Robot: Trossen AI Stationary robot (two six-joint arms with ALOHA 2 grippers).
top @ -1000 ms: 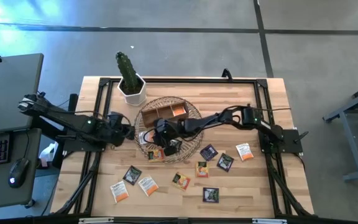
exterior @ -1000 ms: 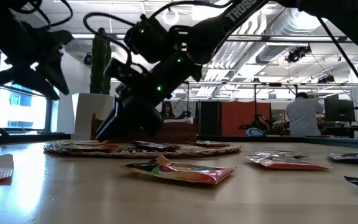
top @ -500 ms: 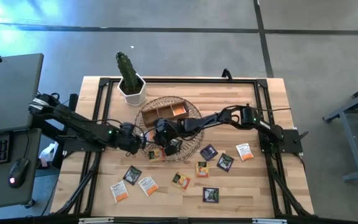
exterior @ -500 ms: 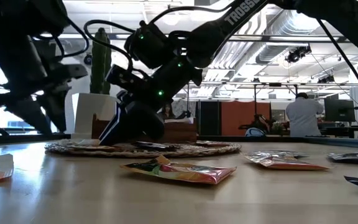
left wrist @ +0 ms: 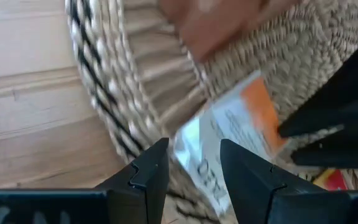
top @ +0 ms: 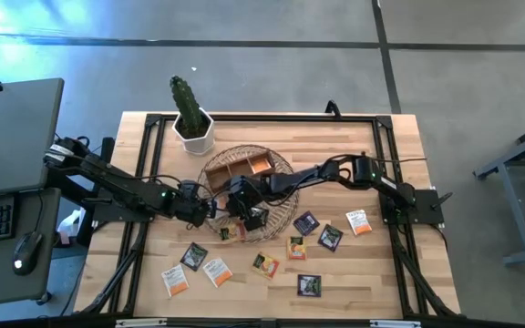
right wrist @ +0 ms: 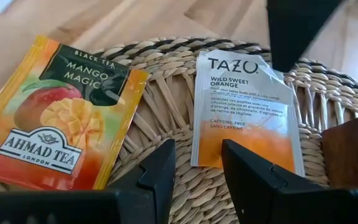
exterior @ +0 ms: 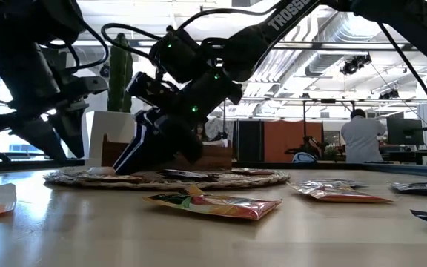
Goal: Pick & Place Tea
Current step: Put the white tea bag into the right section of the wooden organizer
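An orange-and-white tea sachet (right wrist: 247,118) lies flat on the round wicker mat (top: 276,196), near its left near rim. A mango sachet (right wrist: 61,124) lies beside it across the rim. My left gripper (left wrist: 194,171) is open and low at that rim, and the orange-and-white sachet's (left wrist: 229,143) corner shows between its fingers. My right gripper (right wrist: 197,165) is open and slants down over the mat from the right, toward the same sachet. Several more sachets (top: 264,264) lie flat on the table near the front. My left gripper comes slanting down from the table's left, one finger on either side of the sachet's corner (left wrist: 188,146); I cannot tell whether it touches. My right gripper has its fingertips (exterior: 136,159) low at the mat; I cannot tell whether they touch it.
A wooden compartment box (top: 240,167) stands on the mat's far part, close behind both grippers. A cactus in a white pot (top: 191,123) stands at the far left. Black frame rails (top: 262,117) run along the table's edges. A person (exterior: 362,137) stands far off in the room.
My left gripper has come down and toward the table's right, up to the mat's rim, and has then kept still. My right gripper has stayed over the mat and turned a little. The mat with the box has slid slightly toward the table's left.
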